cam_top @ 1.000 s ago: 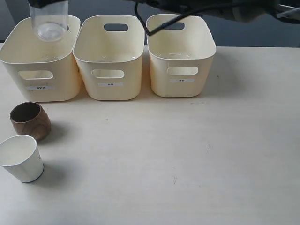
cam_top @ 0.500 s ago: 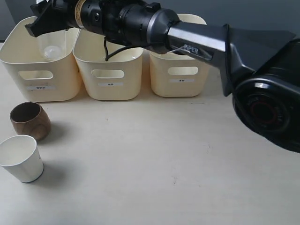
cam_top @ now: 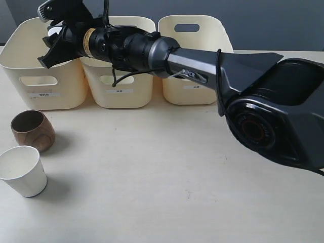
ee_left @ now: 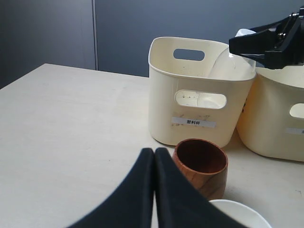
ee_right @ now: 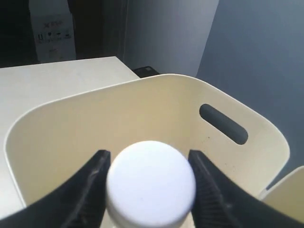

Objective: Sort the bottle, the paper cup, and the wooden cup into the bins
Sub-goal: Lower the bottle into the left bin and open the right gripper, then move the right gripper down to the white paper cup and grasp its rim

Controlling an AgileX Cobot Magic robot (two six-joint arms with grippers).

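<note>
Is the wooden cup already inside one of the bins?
No, the wooden cup stands on the table in front of the leftmost of the bins, next to the paper cup.

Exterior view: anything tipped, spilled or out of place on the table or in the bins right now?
Nothing stands out. The wooden cup and paper cup stand upright and apart on the table. The three bins sit in a straight row. The right gripper has the bottle, cap up, inside the left bin.
</note>
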